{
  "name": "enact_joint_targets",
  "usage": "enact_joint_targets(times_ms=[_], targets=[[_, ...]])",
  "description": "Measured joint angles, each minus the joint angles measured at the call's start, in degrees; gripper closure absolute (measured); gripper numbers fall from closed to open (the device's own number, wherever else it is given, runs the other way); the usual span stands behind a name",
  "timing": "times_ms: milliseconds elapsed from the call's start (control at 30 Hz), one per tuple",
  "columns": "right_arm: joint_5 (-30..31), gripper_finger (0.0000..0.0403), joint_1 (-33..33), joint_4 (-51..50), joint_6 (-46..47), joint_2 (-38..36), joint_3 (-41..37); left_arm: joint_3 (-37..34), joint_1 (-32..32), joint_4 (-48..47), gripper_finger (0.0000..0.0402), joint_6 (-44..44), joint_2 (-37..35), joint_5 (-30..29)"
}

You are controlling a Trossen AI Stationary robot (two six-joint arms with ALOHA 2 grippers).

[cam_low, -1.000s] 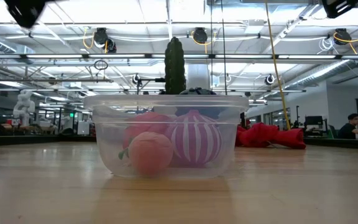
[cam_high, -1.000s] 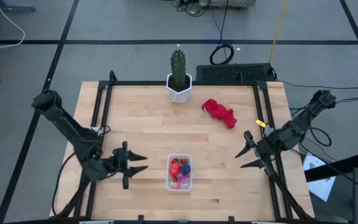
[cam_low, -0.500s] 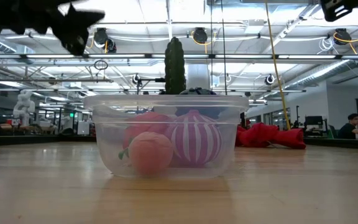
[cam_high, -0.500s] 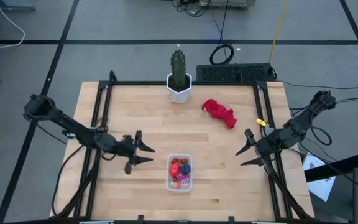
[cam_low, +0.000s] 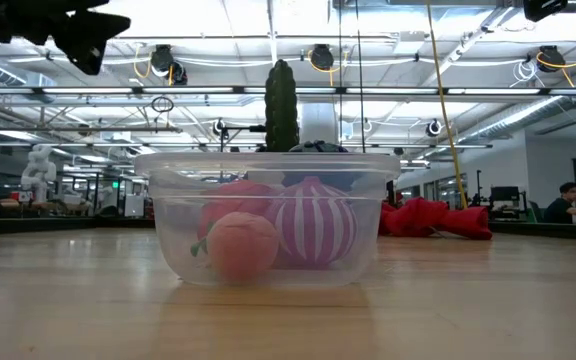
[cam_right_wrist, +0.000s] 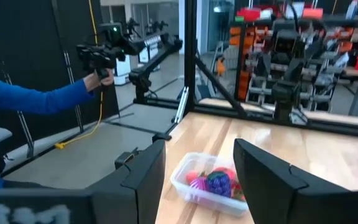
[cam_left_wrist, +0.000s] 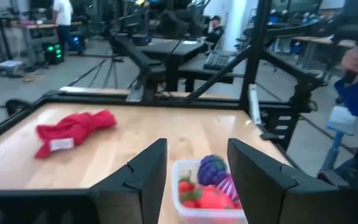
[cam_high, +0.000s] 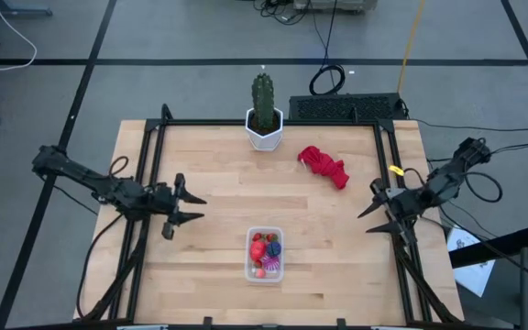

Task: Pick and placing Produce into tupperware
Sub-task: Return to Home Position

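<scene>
Two grippers are hanging with fingers partly open, the left gripper (cam_high: 198, 209) by the tabletop's (cam_high: 227, 174) left edge, the right gripper (cam_high: 366, 221) by its right edge. The produce (cam_high: 265, 247) is lying inside the tupperware (cam_high: 249, 259) near the front edge.

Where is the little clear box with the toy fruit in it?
In the high view, the tupperware sits near the front edge of the table, roughly between the left gripper and the right gripper; the red cloth lies farther back.

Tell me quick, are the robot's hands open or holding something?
Left gripper: open, holding nothing.
Right gripper: open, holding nothing.
</scene>
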Motion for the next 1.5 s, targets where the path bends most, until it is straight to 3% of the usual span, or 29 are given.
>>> enact_joint_targets(times_ms=[300, 533, 800, 1233, 1500], targets=[[3.5, 0.022, -0.1, -4.1, -2.4, -7.0, 0.0, 0.0, 0.3, -7.7, 0.0227, -2.2, -8.5, -0.5], [11.2, 0.022, -0.5, -3.3, -4.1, -9.6, -2.5, 0.0, 2.9, -9.4, 0.0227, -3.7, -8.7, 0.0], [12.3, 0.022, -6.3, 3.5, -9.3, -9.6, -7.0, 0.0, 10.3, -6.7, 0.0227, -2.2, -5.0, 7.5], [11.8, 0.022, -17.8, 3.4, -11.2, -9.9, -7.2, 0.0, 24.0, -6.5, 0.0227, -1.6, -4.4, 19.6], [8.7, 0.022, -21.3, 2.4, -11.2, -17.6, -7.2, 0.0, 28.5, -6.3, 0.0226, 0.7, -6.2, 24.4]])
